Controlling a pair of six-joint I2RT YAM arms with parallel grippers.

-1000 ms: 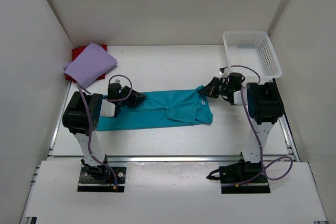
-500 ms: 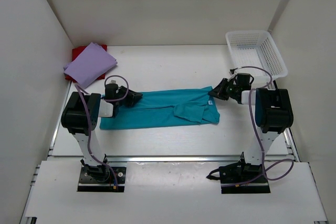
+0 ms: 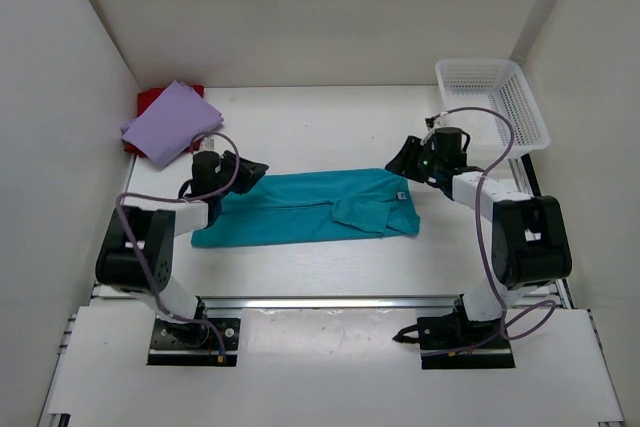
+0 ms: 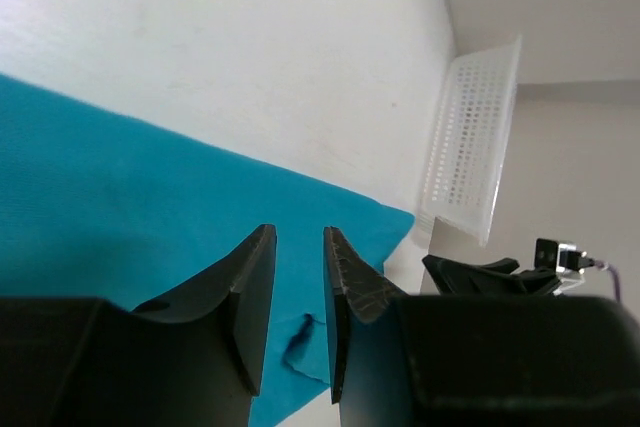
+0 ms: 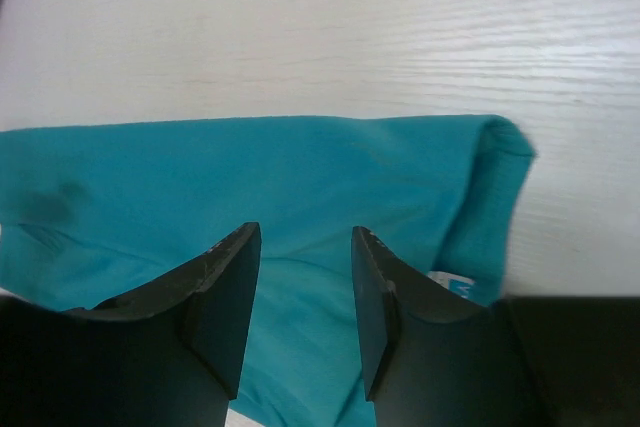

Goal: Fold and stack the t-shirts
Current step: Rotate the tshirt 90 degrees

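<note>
The teal t-shirt (image 3: pixel 310 209) lies mid-fold, a long band on the surface (image 3: pixel 330 137) between the arms. The right gripper (image 3: pixel 405 159) has its fingers spread and empty over the right end, while the left gripper (image 3: pixel 250 169) has them narrowly parted, seemingly holding nothing. Next, I judge: grasp one end and fold it across

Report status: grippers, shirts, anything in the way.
Left gripper, right gripper open, empty. Teal shirt flat, part folded; lavender shirt on red shirt. Basket aside, nothing blocking.
</note>
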